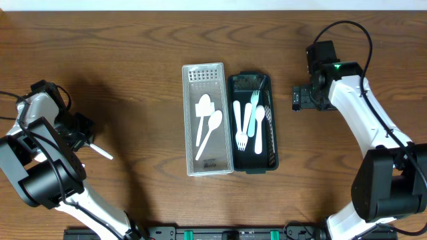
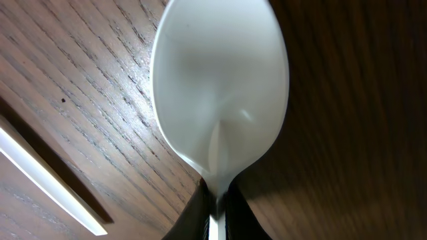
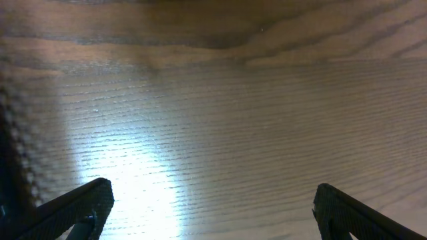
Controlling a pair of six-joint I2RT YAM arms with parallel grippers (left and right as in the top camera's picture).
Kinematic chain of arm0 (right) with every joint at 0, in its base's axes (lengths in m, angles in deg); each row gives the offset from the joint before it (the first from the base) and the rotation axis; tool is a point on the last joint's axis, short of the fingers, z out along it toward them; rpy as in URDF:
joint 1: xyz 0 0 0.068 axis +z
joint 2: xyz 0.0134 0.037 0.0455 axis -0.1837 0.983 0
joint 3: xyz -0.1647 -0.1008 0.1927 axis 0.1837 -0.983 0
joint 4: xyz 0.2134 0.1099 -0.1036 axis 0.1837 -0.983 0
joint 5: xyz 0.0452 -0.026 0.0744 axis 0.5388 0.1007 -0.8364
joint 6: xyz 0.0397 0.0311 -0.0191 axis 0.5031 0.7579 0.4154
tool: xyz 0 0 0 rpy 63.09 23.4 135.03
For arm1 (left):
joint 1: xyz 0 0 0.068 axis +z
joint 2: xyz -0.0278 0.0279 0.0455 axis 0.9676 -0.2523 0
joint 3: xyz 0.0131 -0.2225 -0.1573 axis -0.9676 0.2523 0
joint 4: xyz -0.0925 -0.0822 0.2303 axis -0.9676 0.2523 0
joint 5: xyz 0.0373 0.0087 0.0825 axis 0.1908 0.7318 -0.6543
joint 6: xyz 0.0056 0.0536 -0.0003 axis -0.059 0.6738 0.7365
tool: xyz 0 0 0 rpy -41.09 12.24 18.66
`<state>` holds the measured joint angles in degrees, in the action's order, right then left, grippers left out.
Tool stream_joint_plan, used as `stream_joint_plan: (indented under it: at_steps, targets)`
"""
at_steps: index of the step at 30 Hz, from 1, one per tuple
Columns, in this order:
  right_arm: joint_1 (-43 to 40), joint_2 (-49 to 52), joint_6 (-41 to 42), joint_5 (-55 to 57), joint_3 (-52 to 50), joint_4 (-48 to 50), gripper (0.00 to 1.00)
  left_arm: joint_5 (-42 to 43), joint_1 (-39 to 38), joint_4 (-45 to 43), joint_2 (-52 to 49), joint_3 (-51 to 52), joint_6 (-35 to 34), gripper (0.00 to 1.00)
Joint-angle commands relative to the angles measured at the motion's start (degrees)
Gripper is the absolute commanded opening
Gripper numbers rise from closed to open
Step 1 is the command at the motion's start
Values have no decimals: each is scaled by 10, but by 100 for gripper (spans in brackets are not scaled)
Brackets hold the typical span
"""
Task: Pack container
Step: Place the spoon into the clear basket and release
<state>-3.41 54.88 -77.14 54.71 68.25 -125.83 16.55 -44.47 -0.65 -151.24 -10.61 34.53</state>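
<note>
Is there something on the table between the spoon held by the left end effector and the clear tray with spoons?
No, nothing visible. The left end effector grips the white spoon at the left of the table, and only bare wood lies between it and the clear tray.

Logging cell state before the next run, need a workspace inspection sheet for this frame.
Surface: wooden table, glare patches.
Job's things: clear tray holds two white spoons; black tray beside it holds forks and other cutlery.
Clutter: nothing seen.
Grippers: left tool shut on a white spoon; right tool open over bare wood.
Cables: black cables loop off the arms, away from the trays.
Surroundings: black rail at the table's near edge.
</note>
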Motion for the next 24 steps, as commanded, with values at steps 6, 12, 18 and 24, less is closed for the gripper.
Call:
stream_joint_plan:
  at_steps: [6, 12, 18, 24]
  targets:
    - [-5, -7, -6, 10, 10, 2, 99, -8, -26, 54, 28, -32, 7, 6]
    - [-5, -7, -6, 10, 10, 9, 99, -8, -125, 75, 155, -54, 24, 6]
    - [-5, -7, -6, 10, 10, 10, 99, -10, -302, 74, 275, -55, 23, 6]
    - [-5, -7, -5, 8, 10, 11, 99, -13, -485, 53, 282, -54, 23, 6]
